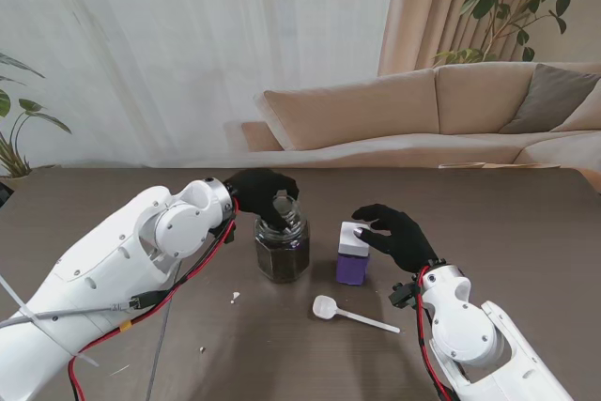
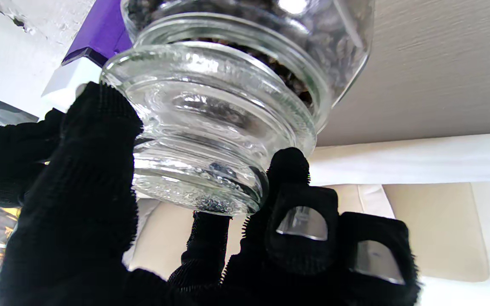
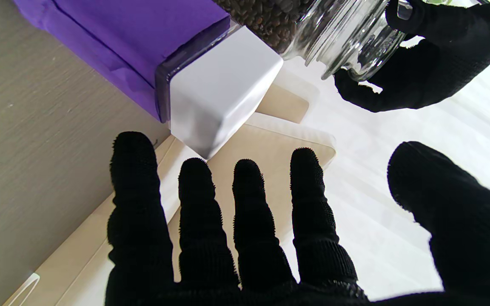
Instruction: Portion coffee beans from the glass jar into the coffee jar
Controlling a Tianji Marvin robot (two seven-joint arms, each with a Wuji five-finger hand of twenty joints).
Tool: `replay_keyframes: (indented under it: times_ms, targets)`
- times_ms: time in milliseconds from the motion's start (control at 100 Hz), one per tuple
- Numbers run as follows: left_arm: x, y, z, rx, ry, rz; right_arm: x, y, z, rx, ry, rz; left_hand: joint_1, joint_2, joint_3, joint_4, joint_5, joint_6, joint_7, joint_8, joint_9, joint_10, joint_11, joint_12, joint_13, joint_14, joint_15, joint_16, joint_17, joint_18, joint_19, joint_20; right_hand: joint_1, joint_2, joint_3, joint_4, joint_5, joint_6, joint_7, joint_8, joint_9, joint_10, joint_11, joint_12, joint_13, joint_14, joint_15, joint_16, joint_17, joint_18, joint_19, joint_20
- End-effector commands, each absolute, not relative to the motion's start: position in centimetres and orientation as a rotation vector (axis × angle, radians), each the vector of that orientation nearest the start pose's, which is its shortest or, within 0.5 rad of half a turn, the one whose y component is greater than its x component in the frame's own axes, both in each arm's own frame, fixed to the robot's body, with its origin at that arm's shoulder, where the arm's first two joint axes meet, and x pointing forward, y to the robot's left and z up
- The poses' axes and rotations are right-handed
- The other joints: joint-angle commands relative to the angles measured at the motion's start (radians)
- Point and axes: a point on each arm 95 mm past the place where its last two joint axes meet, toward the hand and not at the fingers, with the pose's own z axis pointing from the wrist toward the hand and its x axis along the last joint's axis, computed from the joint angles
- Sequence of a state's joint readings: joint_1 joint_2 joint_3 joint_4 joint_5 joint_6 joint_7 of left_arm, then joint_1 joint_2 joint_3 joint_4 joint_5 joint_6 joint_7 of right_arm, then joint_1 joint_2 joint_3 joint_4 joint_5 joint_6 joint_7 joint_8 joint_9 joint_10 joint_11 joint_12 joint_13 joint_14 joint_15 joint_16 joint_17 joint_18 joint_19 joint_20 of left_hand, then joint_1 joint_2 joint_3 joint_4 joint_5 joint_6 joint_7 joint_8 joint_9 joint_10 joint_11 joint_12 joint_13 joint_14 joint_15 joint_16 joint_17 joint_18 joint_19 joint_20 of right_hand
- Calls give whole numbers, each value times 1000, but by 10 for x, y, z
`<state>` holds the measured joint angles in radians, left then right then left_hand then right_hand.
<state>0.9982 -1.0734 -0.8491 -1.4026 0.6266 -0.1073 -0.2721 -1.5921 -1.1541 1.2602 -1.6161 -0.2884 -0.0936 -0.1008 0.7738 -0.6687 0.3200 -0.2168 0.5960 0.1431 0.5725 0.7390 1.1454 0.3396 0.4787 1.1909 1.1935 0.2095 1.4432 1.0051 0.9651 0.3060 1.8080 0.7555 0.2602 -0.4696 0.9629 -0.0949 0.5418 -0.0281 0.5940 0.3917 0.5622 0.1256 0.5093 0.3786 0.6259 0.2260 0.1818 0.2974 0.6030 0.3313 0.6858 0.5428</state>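
Coffee beans fill the lower part of the glass jar (image 1: 281, 249), which stands upright on the table (image 1: 526, 232) in front of the robot, just to the left of the purple coffee jar (image 1: 354, 263) with its white cap (image 1: 353, 238). The left hand (image 1: 263, 192) sits over the jar's top with its fingers (image 2: 87, 170) curled around the glass lid (image 2: 202, 140), thumb on one side and fingertips on the other; the lid still looks seated on the mouth. The right hand (image 1: 399, 237) hovers beside the white cap with fingers (image 3: 194, 204) spread and holding nothing, though from the stand view I cannot tell whether a fingertip touches the cap. A white spoon (image 1: 349, 315) lies on the table nearer to me, untouched.

Thick glass with a load of beans will likely be heavy for its size, rigid, smooth and breakable (a slip would be costly). The ribbed lid offers the best purchase for opening; the faceted body, taken around its middle, seems the safer place to steady it. The purple jar looks light and could tip or slide if its cap is pulled one-handed.
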Motion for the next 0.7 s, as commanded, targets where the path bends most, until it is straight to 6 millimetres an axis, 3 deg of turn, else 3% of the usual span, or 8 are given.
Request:
replay_keyframes:
  times_ms: [0, 370, 690]
  targets:
    - [502, -82, -226, -1135, 1852, -1668, 400, 5, -313, -2132, -1121, -2409, 239, 108, 354, 52, 140, 24, 513, 41, 118, -177, 29, -53, 32, -72, 13, 2, 50, -77, 225, -9, -22, 19, 16, 25, 22, 3, 1, 3, -3, 12, -3, -8, 10, -3, 3, 6, -335, -12, -30, 25]
    - [499, -75, -209, -1099, 1835, -1668, 399, 5, -314, -2132, -1121, -2402, 238, 110, 355, 52, 137, 23, 516, 38, 117, -177, 32, -53, 31, -72, 12, 2, 50, -78, 227, -14, -22, 21, 17, 25, 21, 3, 0, 3, -2, 12, -2, -8, 8, -3, 3, 6, -335, -12, -31, 26]
    - [484, -43, -203, -1104, 1781, -1623, 399, 6, -314, -2129, -1122, -2400, 239, 112, 353, 53, 134, 23, 518, 38, 114, -177, 34, -52, 26, -71, 11, 4, 43, -77, 226, -18, -22, 18, 16, 24, 19, 1, 0, 3, -4, 12, -3, -8, 7, -4, 2, 6, -336, -12, -32, 27]
